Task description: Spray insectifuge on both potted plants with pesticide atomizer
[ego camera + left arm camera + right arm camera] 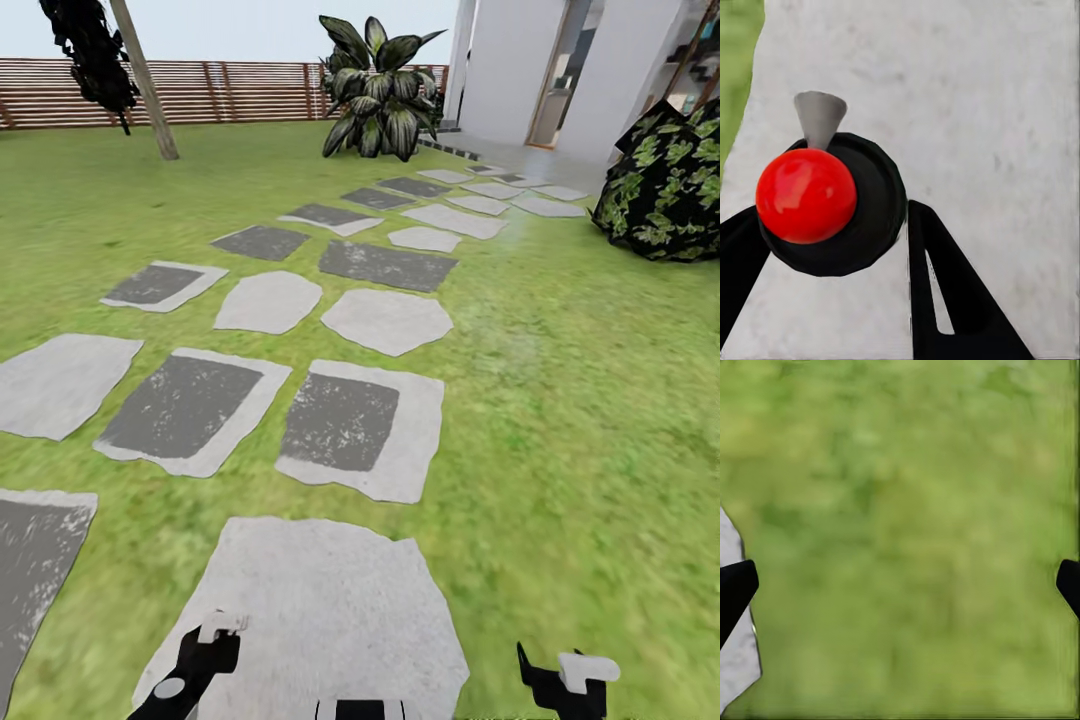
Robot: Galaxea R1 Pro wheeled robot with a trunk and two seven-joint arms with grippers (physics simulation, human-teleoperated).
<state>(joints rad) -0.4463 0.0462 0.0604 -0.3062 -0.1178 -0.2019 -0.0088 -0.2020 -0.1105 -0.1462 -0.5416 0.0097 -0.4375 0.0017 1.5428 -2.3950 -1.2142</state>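
While clamped by left end effector (832,247), glossy round-topped pesticide atomizer (832,202), speckled stone (975,112)

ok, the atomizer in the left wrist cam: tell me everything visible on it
The pesticide atomizer is seen from above: a round, near-black body, a glossy red ball top, and a small grey cone nozzle at its rim. It sits between the left gripper's dark fingers, over pale grey stone. Contact with the fingers looks likely.

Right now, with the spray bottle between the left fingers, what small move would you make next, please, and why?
Probably roll forward along the stepping stones. The left gripper seems shut on the spray bottle, but no small potted plants are in sight, just grass, fence and a big leafy plant.
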